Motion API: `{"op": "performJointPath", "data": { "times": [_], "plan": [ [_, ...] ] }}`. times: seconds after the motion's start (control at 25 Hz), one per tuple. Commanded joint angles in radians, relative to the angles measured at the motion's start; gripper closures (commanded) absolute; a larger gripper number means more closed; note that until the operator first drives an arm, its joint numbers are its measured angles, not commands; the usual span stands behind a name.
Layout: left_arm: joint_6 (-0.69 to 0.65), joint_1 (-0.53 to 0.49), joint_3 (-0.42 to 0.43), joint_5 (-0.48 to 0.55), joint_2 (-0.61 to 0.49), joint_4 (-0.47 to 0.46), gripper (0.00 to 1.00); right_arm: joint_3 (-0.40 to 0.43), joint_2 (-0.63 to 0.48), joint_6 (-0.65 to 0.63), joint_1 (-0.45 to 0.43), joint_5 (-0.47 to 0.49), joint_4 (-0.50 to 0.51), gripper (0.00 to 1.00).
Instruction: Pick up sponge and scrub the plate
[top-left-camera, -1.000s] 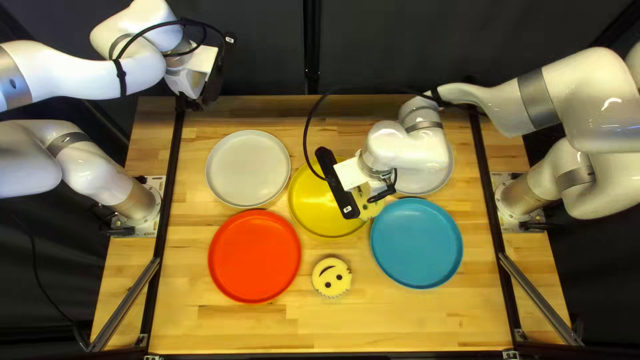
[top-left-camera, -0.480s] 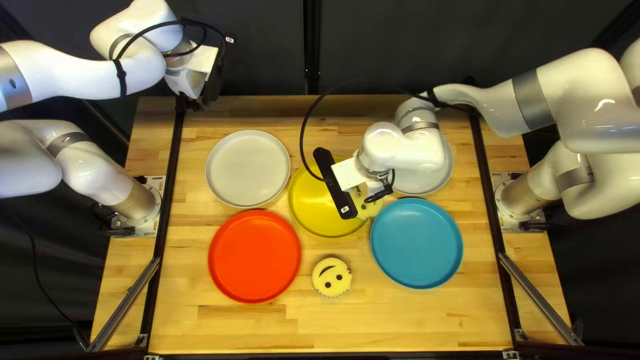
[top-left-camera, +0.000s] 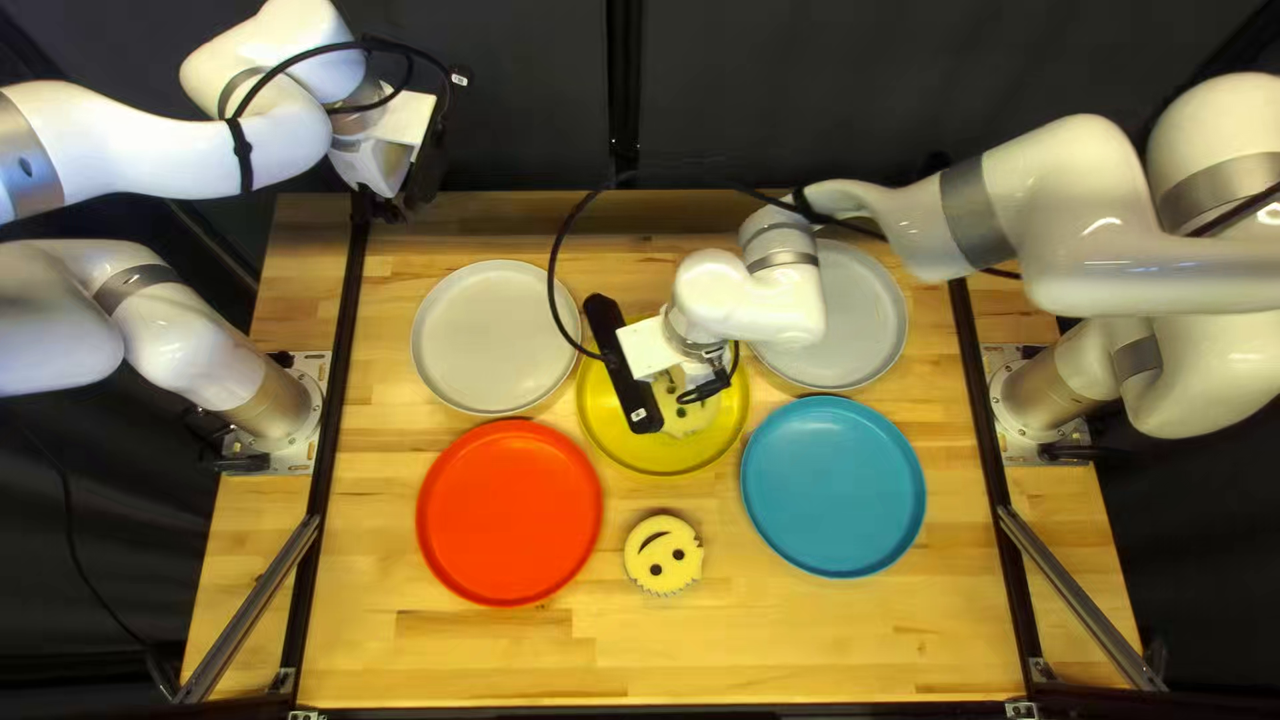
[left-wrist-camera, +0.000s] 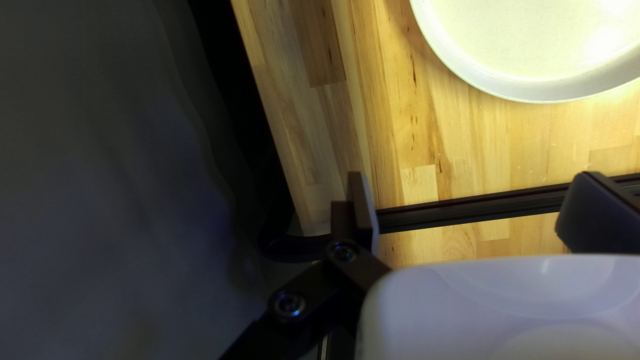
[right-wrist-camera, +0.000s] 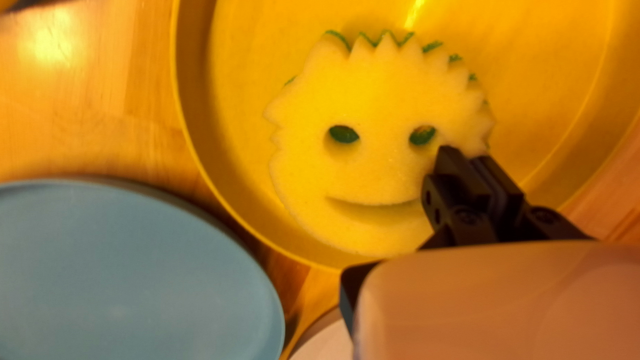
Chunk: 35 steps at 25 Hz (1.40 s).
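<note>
Over the round, rimmed yellow plate point(right-wrist-camera: 567, 80), my right hand point(right-wrist-camera: 469, 158) clamps one edge of the smiling, pale-yellow foam sponge point(right-wrist-camera: 380, 160); whether the green backing meets the plate, I cannot tell. Good scrubbing calls for light, even pressure with the sponge flat, in small overlapping circles kept inside the rim, lest it fold or the plate slide. Near the wooden counter's point(left-wrist-camera: 400, 120) edge, my left hand point(left-wrist-camera: 473, 183) hangs empty, fingers wide apart.
</note>
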Motion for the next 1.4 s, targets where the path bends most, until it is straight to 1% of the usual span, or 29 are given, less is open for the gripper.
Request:
{"op": "performJointPath", "data": {
  "times": [0.04,0.12,0.24,0.36,0.52,0.8,0.96,1.12,1.4],
  "plan": [
    [0.0,0.0,0.0,0.0,0.0,0.0,0.0,-0.057,0.042,0.015,-0.015,0.023,0.01,1.0],
    [0.0,0.0,0.0,0.0,0.0,0.0,0.0,-0.08,0.055,0.015,-0.026,0.043,0.016,1.0],
    [0.0,0.0,0.0,0.0,0.0,0.0,0.0,-0.116,0.081,-0.004,-0.065,0.071,0.03,1.0],
    [0.0,0.0,0.0,0.0,0.0,0.0,0.0,-0.138,0.096,-0.022,-0.093,0.086,0.047,1.0],
    [0.0,0.0,0.0,0.0,0.0,0.0,0.0,-0.144,0.099,-0.009,-0.086,0.09,0.05,1.0],
    [0.0,0.0,0.0,0.0,0.0,0.0,0.0,-0.128,0.085,0.04,-0.03,0.083,0.035,1.0],
    [0.0,0.0,0.0,0.0,0.0,0.0,0.0,-0.14,0.091,0.064,-0.001,0.085,0.021,1.0],
    [0.0,0.0,0.0,0.0,0.0,0.0,0.0,-0.157,0.108,0.046,-0.019,0.082,0.023,1.0],
    [0.0,0.0,0.0,0.0,0.0,0.0,0.0,-0.218,0.162,0.006,-0.073,0.095,0.04,1.0]
  ]
}}
